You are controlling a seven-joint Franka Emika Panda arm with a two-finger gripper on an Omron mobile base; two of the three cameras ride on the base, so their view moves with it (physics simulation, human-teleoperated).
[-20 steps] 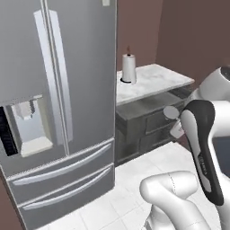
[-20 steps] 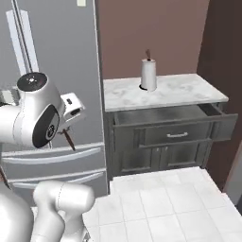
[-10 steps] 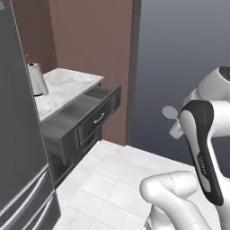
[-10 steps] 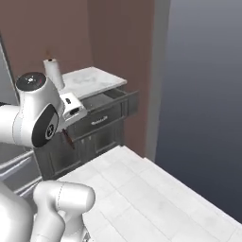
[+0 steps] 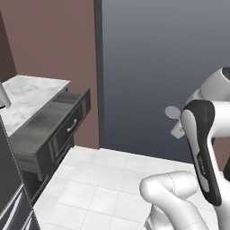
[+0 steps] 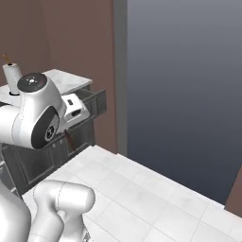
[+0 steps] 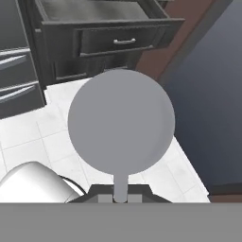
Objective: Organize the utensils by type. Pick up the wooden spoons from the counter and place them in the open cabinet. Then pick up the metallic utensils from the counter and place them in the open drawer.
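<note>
My gripper (image 7: 120, 196) is shut on one of the metallic utensils (image 7: 121, 123). Its round silver head fills the middle of the hand view, with the thin stem pinched between the fingertips. In the left base view the same round head (image 5: 172, 112) sticks out beside the gripper (image 5: 179, 129). In the right base view its dark reddish handle (image 6: 69, 140) hangs below the gripper (image 6: 74, 108). The open drawer (image 5: 54, 117) (image 6: 94, 101) (image 7: 104, 19) stands pulled out under the white marble counter (image 5: 27, 94) (image 6: 66, 78). The wooden spoons and the open cabinet are out of view.
A paper towel roll (image 6: 12, 73) stands on the counter. A grey fridge front (image 7: 14, 71) is left of the drawer unit. A large dark grey wall (image 5: 161, 67) fills the right, beside a brown wall (image 5: 49, 40). White floor tiles (image 5: 99, 179) lie below.
The whole picture has swung: the camera turned, so the fridge and counter slid left and the dark grey wall came in. The gripper stays shut on the utensil.
</note>
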